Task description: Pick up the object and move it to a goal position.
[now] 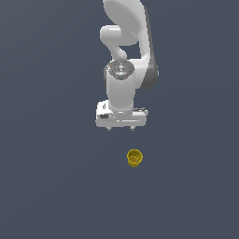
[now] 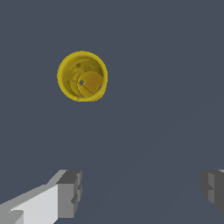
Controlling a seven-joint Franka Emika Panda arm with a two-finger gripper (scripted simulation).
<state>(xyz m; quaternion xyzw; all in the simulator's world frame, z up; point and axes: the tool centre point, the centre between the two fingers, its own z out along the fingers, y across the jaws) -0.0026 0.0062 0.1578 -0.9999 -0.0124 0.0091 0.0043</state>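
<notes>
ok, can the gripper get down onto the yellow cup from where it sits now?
Probably yes. The gripper is open and hangs apart from the yellow cup, which stands alone on the dark floor; nothing lies between. It isn't centred over the cup, so it needs a sideways shift first.

surface: flat ground (image 1: 46, 186) | colour: plain dark slate-blue — uniform, unmarked, fills both views
</notes>
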